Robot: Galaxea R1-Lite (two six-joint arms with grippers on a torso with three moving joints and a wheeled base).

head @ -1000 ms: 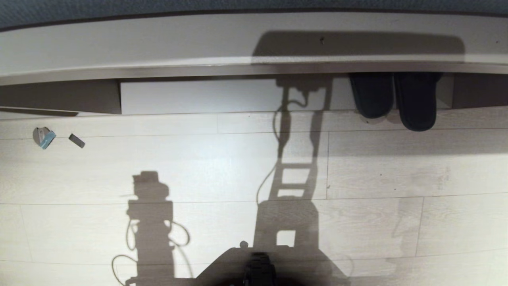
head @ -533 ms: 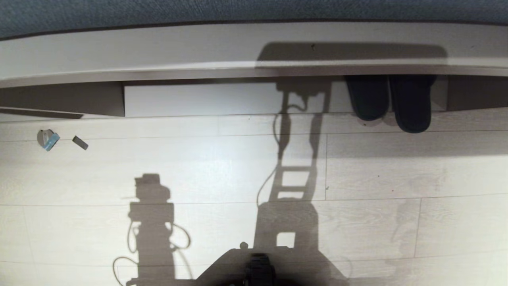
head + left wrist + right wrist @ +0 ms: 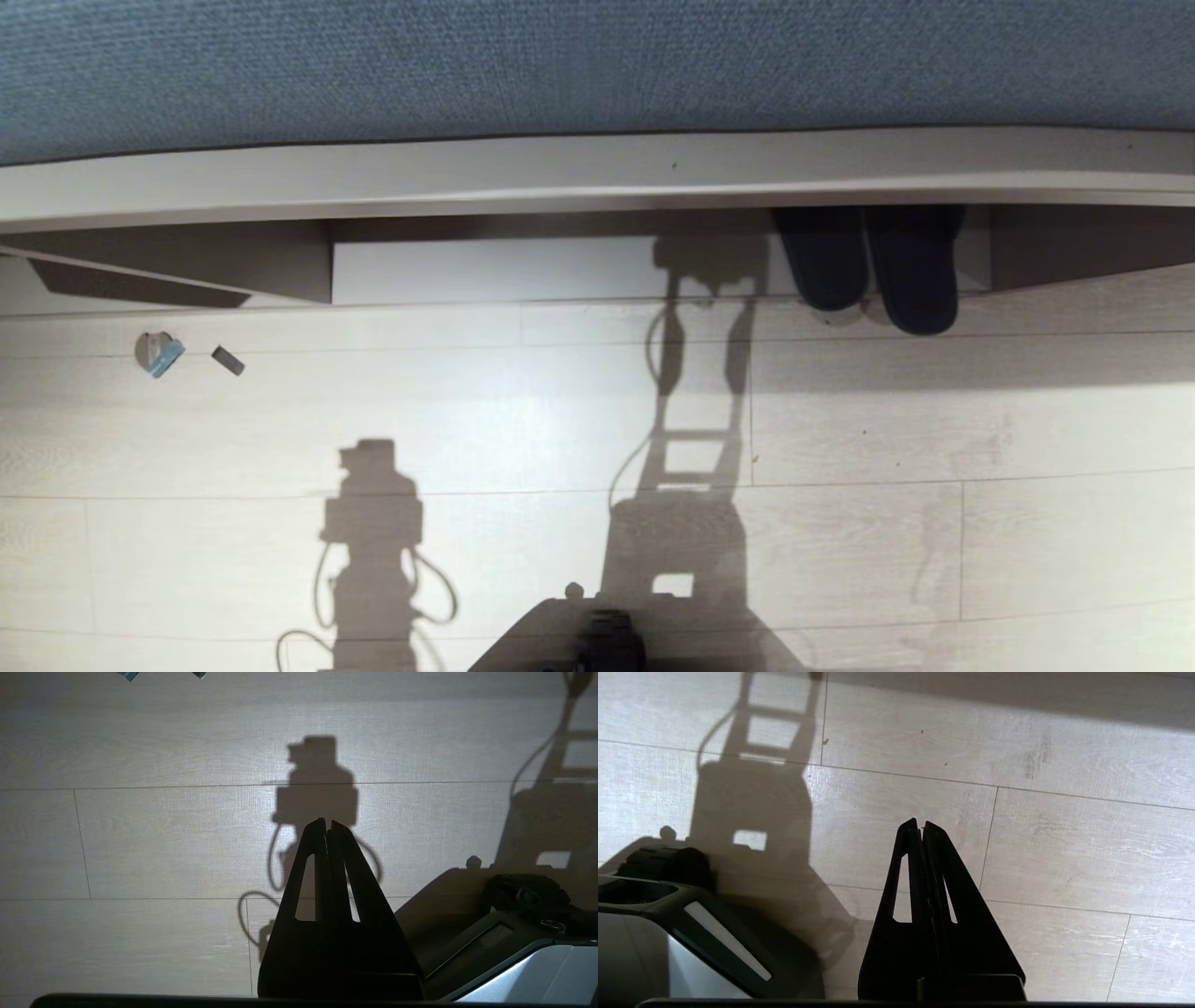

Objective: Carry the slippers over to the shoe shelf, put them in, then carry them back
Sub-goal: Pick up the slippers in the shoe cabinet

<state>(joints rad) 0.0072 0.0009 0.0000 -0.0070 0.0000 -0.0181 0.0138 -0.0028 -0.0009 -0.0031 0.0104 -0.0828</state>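
Observation:
Two dark slippers (image 3: 868, 266) sit side by side in the right end of the shoe shelf (image 3: 560, 271), a low open cubby with a pale bottom board; their ends stick out over the floor. Neither gripper shows in the head view. In the left wrist view my left gripper (image 3: 327, 823) hangs shut and empty over bare floor. In the right wrist view my right gripper (image 3: 920, 823) is likewise shut and holds nothing, far from the slippers.
Pale wood-plank floor (image 3: 934, 420) lies between me and the shelf. Small scraps (image 3: 161, 355) and a dark chip (image 3: 227, 360) lie on the floor at the left. A blue-grey fabric surface (image 3: 597, 65) tops the unit. My base (image 3: 607, 644) shows at the bottom edge.
The whole head view has shifted: the shelf and slippers sit lower and smaller in the picture and more blue-grey fabric shows above. The slippers have kept their place in the shelf.

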